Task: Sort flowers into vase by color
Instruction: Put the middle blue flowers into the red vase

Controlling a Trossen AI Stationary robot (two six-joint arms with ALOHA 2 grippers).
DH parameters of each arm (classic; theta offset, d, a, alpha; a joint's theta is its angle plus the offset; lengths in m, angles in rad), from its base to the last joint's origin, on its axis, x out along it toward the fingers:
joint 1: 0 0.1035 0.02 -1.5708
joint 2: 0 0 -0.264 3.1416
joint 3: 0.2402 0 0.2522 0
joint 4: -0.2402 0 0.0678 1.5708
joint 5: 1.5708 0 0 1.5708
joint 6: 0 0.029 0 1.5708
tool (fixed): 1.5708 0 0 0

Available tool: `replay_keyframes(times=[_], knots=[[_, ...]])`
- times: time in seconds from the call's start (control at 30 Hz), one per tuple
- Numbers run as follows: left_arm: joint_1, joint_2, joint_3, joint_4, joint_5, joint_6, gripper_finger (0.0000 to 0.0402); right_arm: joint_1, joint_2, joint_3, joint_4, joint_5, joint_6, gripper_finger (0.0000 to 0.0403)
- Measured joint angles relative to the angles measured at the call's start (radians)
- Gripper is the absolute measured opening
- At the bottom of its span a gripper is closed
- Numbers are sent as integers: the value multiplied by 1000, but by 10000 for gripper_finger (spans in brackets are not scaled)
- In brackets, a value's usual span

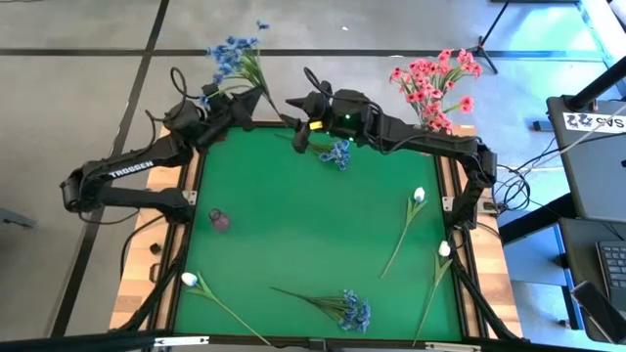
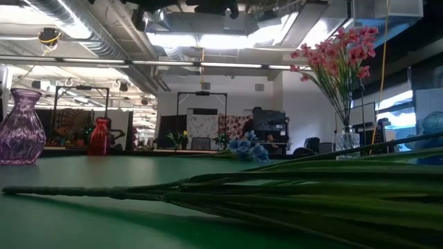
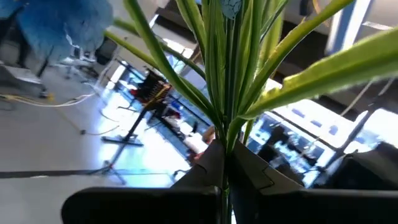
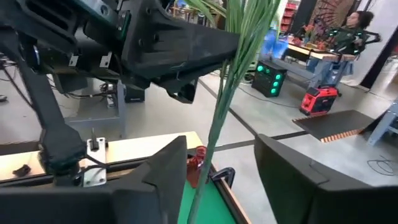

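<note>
Only the high view takes in the whole green-topped bench (image 1: 293,244): the left tool (image 1: 262,98) sits at the far edge, pinching the stem of a blue sprig (image 1: 235,54) whose blooms fan out beyond the bench. The right tool (image 1: 298,122) is just beside it, over the far edge, with another blue sprig (image 1: 337,152) lying on the bench right by it. A third blue sprig (image 1: 347,308) lies near the front edge, and three white buds (image 1: 419,196) on thin stems lie toward the right side and front-left corner. Pink flowers (image 1: 435,83) stand past the far right corner.

The low view adds what the top-down one hides: those pink flowers (image 2: 339,55) stand in a clear glass vase (image 2: 344,142), and a ribbed purple glass vase (image 2: 21,128) stands at the left side and a red one (image 2: 99,137) at the far side.

The left wrist view shows its dark fingers (image 3: 249,171) pressed together on a bundle of long, blade-like green leaves (image 3: 230,68).

In the right wrist view its own fingers (image 4: 292,180) are spread wide, the held green stem (image 4: 221,118) passing between them without touching, with the left arm's tool (image 4: 233,42) clamped on it farther up.
</note>
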State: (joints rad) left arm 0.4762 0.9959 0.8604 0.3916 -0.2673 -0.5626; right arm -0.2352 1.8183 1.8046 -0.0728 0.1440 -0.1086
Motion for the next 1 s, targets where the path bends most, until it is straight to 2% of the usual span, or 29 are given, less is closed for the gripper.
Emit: replay_keyframes(times=[0.4, 0.63, 0.83, 1.0], knots=[[-78, 92, 0, 132, 27, -31, 10, 0, 0, 0, -114, -24, 35, 116], [-81, 91, 0, 52, 35, -35, 37, 13, 0, 0, -192, 8, -2, 14], [-80, 93, 0, -54, 134, -51, 72, 13, 0, 0, -335, -4, -45, 9], [-80, 93, 0, -133, 174, -67, 104, 22, 0, 0, -358, 2, -66, 14]])
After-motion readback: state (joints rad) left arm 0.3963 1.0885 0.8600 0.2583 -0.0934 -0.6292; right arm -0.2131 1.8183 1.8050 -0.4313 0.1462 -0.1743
